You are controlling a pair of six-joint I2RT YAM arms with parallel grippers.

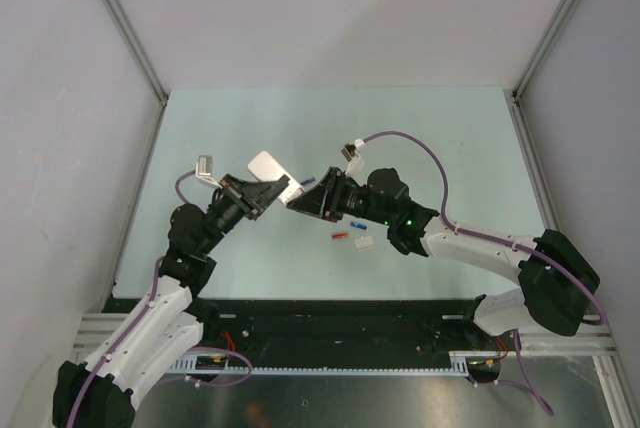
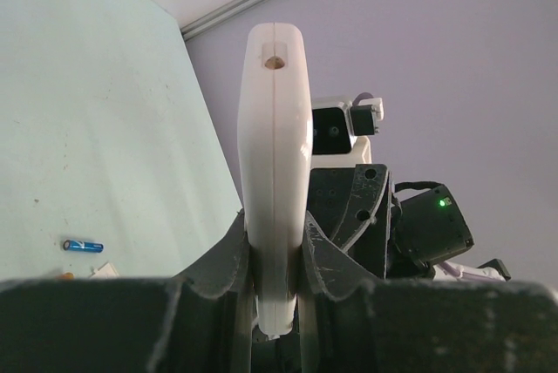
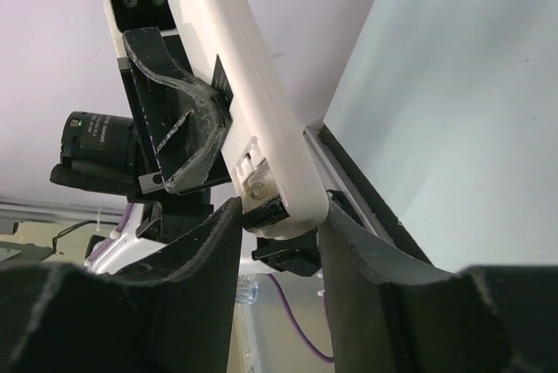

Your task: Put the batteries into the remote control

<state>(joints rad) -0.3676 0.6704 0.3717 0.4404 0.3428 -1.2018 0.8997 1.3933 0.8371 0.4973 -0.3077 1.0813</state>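
Flat rectangular remote control with white plastic edges and plain white back [image 1: 268, 165] is held up off the table, white back facing up in the top view. The left gripper [image 1: 274, 191] is clamped tight on it. In the left wrist view the remote [image 2: 275, 172] stands edge-on between that gripper's fingers [image 2: 228, 260].

The right gripper [image 1: 298, 198] meets the remote's other end. In the right wrist view a dark slim cylinder battery [image 3: 266, 213] sits at the open end of the remote [image 3: 253, 85], just below a metal contact. The right gripper's jaws stand apart on either side of that end. Cannot tell if they press on it or on the battery.

On the pale green table [image 1: 440, 138], below the right gripper:
- small blue battery [image 1: 356, 223]
- orange-red battery [image 1: 338, 236], near it
- small white rectangular cover piece [image 1: 365, 242], just beside them
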